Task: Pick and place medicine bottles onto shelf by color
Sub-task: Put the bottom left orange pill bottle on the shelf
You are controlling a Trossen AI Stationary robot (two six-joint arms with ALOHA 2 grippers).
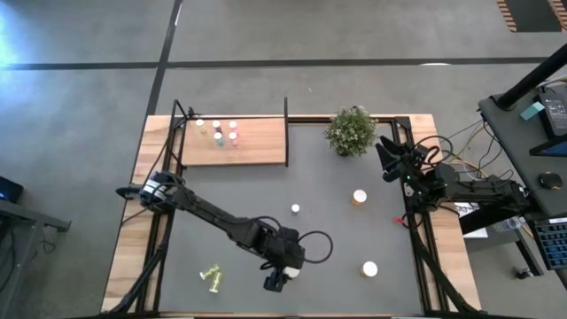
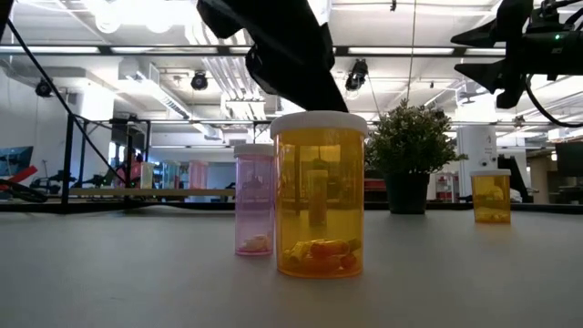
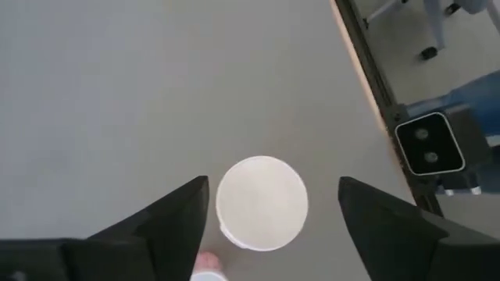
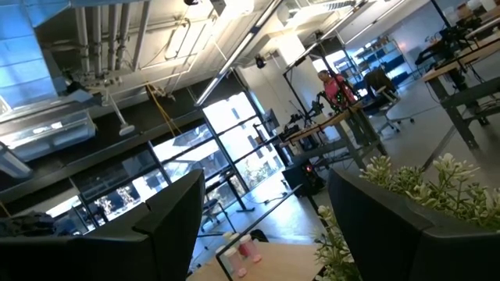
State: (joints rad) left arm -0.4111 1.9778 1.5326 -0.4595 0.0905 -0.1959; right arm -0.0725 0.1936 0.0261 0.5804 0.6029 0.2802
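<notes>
Bottles [image 1: 216, 131]: six on shelf [image 1: 257, 146]

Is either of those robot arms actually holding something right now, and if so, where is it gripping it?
Nothing is held. The left gripper is open above a white-capped bottle, fingers clear of it. The right gripper is open and empty beside the plant.
</notes>
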